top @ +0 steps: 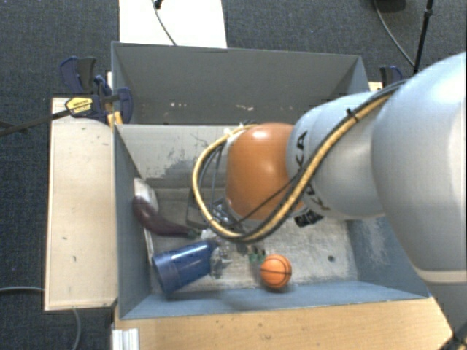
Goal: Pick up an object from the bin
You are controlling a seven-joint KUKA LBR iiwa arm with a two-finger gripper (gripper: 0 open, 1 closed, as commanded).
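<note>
My gripper (222,254) is low in the bin, at its front middle, mostly hidden beneath the arm's orange cover. It is right at the closed end of a blue plastic cup (182,265) that lies on its side with the mouth facing front left. A small orange basketball (276,272) rests on the floor just right of the gripper, apart from it. A dark maroon eggplant, on top of a pale grey thing, lies behind the cup along the left wall.
The arm and its cable loop cover the middle and right of the bin. Bare floor shows to the right of the ball, toward the right wall. A small green bit (256,254) shows beside the gripper.
</note>
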